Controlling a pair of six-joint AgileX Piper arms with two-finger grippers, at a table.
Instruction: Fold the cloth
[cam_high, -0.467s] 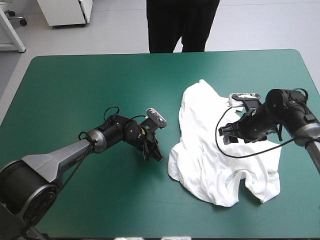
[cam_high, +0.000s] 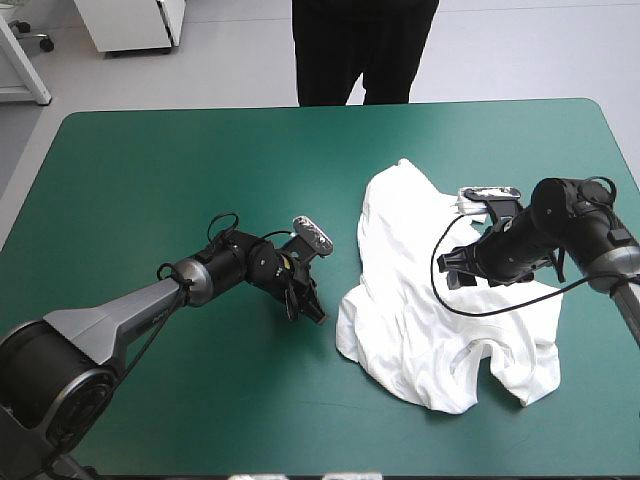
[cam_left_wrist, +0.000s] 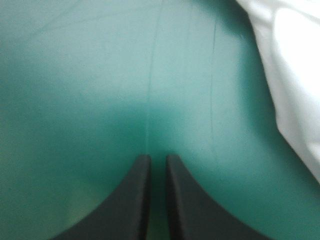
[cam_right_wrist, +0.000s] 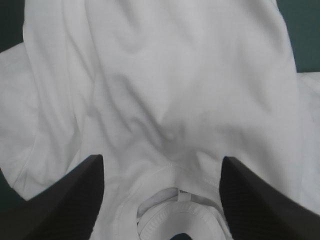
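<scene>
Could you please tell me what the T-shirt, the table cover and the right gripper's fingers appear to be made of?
The T-shirt looks like soft, matte knit fabric, probably cotton: it drapes in loose wrinkles, with a stitched collar. The teal-green cover seems a smooth mat with faint crease lines. The right gripper's fingers look matte black, finely textured, perhaps plastic.

Grey left arm (cam_high: 110, 318) darkens to black near the wrist; left pincer (cam_left_wrist: 156, 158) has black, seemingly matte fins.

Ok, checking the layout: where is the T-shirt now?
High view: the T-shirt lies crumpled on the table's right half, under the open right gripper, with the left gripper just off its left edge.
</scene>
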